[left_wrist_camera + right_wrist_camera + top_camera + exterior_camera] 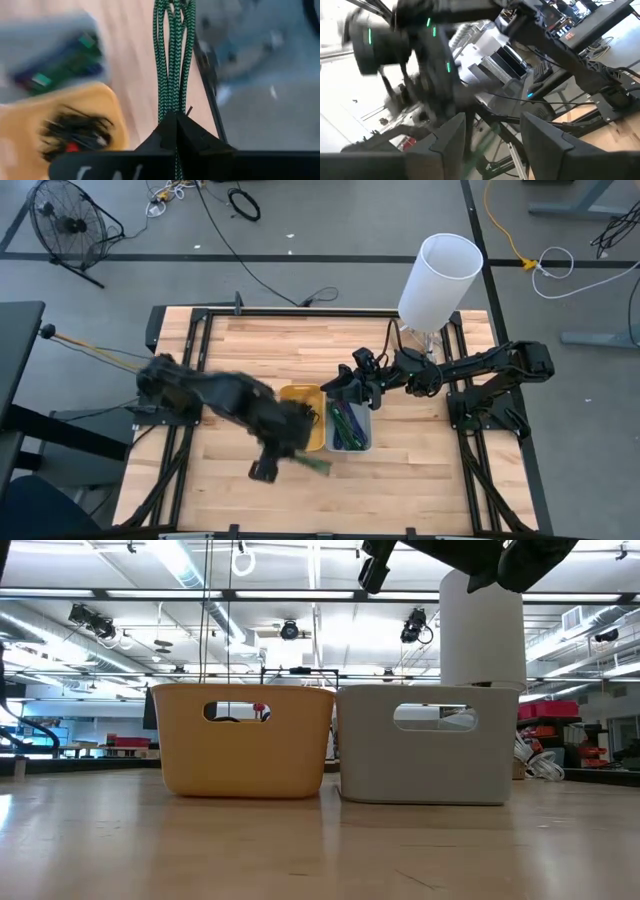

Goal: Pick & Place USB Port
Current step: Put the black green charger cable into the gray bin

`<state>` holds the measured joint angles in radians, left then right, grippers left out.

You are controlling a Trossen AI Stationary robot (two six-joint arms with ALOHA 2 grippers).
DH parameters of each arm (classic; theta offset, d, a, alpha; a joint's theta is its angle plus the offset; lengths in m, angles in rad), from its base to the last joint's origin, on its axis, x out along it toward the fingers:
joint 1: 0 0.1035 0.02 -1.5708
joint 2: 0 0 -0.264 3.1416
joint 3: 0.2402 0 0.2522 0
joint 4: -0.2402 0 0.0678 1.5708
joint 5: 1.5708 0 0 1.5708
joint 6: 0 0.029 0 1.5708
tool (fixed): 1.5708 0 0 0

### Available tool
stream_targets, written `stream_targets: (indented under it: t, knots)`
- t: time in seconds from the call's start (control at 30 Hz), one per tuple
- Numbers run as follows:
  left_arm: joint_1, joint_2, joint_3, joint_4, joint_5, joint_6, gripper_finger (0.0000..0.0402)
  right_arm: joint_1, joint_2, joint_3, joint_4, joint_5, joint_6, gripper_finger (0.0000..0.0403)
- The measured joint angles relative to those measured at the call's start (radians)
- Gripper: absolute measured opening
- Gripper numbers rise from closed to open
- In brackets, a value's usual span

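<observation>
While blurred over the butcher-block table (420, 480), left gripper (300, 448) clenched on a green braided USB cable (172, 60), just beside the yellow bin (312, 442) at its near edge. Cable dangling from the fingertips (176, 131). Grey bin (364, 442) touching the yellow one, holding more green cables. Above the grey bin, right gripper (345, 388) spread apart, grasping nothing.

White cylinder (441, 280) at the table's (420, 480) far edge — floor fan (65, 225) beyond.
</observation>
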<state>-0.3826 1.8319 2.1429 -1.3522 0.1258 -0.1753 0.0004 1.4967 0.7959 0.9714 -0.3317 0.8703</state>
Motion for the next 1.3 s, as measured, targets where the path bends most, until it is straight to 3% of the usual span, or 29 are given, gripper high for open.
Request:
stream_targets:
  t: [0.33, 0.53, 0.73, 1.3]
  knots:
    - [0.108, -0.230, -0.006, 0.090, -0.242, -0.092, 0.0000, 0.000, 0.000, 0.000, 0.003, 0.036, -0.020, 0.0190]
    - [0.185, -0.310, -0.007, 0.170, -0.341, -0.234, 0.0000, 0.000, 0.000, 0.000, 0.008, 0.055, -0.032, 0.0190]
    - [0.248, -0.330, -0.007, 0.288, -0.333, -0.290, 0.0000, 0.000, 0.000, 0.000, 0.014, 0.078, -0.046, 0.0190]
    - [0.275, -0.232, -0.007, 0.330, -0.229, -0.415, 0.0000, -0.011, 0.000, 0.000, 0.066, 0.116, -0.128, 0.0190]
